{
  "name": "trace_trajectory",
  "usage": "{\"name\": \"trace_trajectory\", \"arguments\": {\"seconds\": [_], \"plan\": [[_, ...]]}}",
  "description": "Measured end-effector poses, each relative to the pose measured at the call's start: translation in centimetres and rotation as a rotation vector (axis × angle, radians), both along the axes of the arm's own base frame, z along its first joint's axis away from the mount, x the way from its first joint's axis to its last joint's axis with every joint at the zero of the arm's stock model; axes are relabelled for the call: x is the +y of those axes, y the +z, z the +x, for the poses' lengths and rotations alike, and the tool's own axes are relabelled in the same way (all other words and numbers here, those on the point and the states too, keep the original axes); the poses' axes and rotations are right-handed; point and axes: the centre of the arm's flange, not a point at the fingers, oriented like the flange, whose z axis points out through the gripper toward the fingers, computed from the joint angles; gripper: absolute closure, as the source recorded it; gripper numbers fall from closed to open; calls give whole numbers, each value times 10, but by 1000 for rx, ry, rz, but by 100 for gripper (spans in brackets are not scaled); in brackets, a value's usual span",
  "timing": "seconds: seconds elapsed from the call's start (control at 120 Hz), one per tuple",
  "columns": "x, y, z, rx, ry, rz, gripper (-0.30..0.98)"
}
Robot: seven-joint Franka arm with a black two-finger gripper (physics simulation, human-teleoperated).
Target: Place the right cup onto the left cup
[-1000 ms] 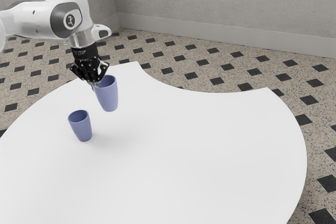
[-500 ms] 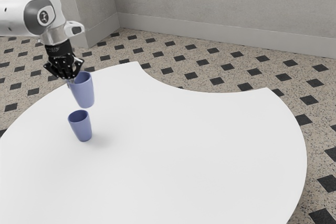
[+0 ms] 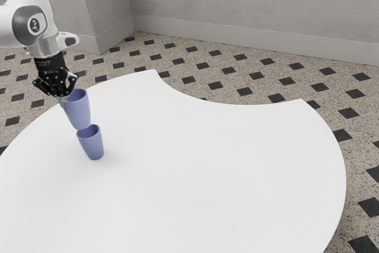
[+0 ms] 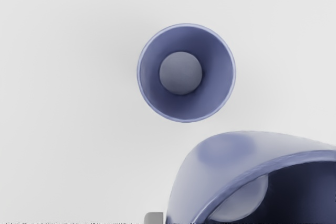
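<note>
Status, clock as in the exterior view, 12 at its top: gripper is clamped on the wall of the raised cup, near the rim, at about 10 o'clock on it. I take that one as the task's right cup. It's off the table, roughly upright. Standing cup, presumably the left one, sits upright toward 9 o'clock on the tabletop, mouth up. Raised cup is at about 11 o'clock from it, its base close to the rim; can't tell if they touch. Wrist view has the standing cup's mouth uncovered, so not lined up, not nested. Done: grasp, lift, most of the carry, I'd say. Left: finish centring over the mouth, lower in, let go, back off. Going down off-centre could catch the rim and tip the standing cup.
</note>
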Motion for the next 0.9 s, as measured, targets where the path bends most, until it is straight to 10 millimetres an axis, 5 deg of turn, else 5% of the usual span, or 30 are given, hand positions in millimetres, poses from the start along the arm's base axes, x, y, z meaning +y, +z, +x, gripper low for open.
{"name": "trace_trajectory", "arguments": {"seconds": [0.9], "plan": [[25,-19,36,29,-5,35,79]]}}
